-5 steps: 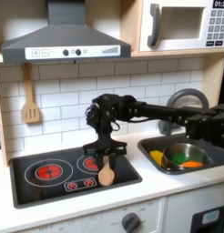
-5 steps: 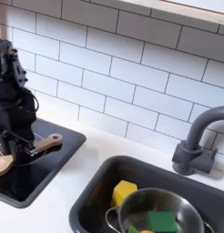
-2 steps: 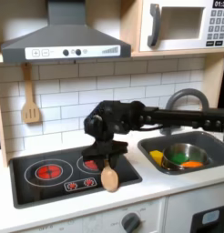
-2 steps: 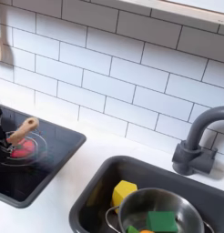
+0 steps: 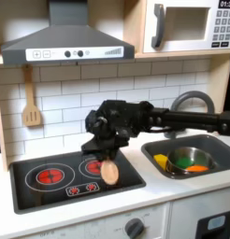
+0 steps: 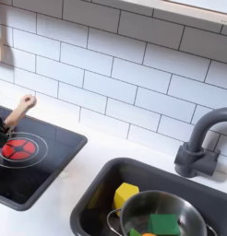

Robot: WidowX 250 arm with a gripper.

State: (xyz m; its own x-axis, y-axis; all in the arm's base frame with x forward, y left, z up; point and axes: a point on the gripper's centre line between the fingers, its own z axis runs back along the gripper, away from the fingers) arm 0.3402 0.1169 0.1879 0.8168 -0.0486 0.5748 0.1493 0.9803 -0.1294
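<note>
Wooden spoon (image 5: 108, 166) with a round pale bowl hangs clamped in the black gripper (image 5: 106, 149), lifted just above the black toy stovetop (image 5: 42, 191) near its right red burner (image 5: 93, 168). In the second exterior view its handle end (image 6: 19, 108) pokes up over that stovetop (image 6: 41, 180).

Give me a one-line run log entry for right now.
claw: shut on light wooden spoon | spoon: lifted, bowl down, over black toy stovetop | round metal pot: in sink
</note>
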